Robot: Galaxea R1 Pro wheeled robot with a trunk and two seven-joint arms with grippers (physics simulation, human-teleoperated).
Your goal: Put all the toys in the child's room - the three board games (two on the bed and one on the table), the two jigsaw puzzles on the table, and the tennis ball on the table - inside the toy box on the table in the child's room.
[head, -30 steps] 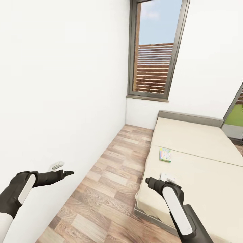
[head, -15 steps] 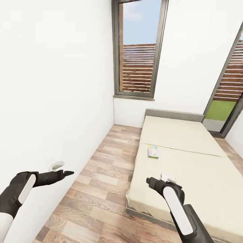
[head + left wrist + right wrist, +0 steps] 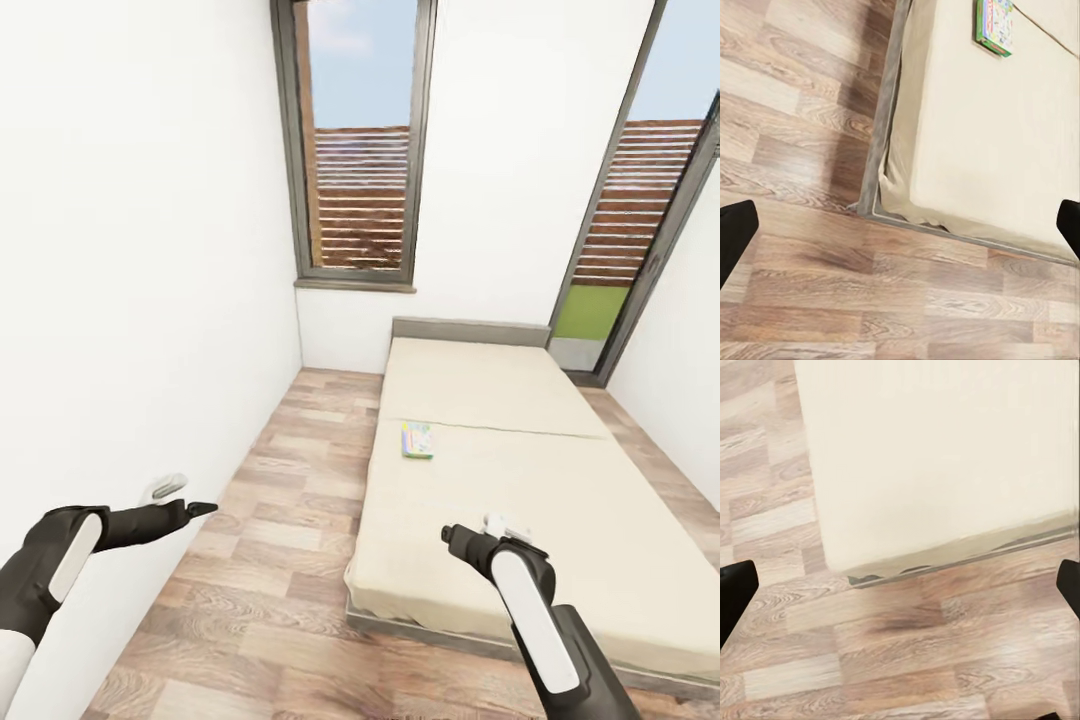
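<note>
Left gripper out front at 8 o'clock in the head view, close to the white wall; fingertips sit at opposite edges of the left wrist view, so spread wide, holding nothing. Right gripper at 5 o'clock, over the near corner of the bed; likewise wide apart in the right wrist view, empty. Beyond them, one board game lies flat on the beige sheet near the bed's left edge, roughly 12 o'clock from the right gripper, well apart from both. Second game not made out; table and toy box likewise not made out here. Versus a second ago: whole scene slid left-to-centre in frame, bed now near centred, second tall window more fully in view at 2 o'clock. Arms in the same place in frame, so a camera/base turn, not object motion. Reads as lining up on the bed; next likely drive forward, then reach for the game. Grasping not started.
</note>
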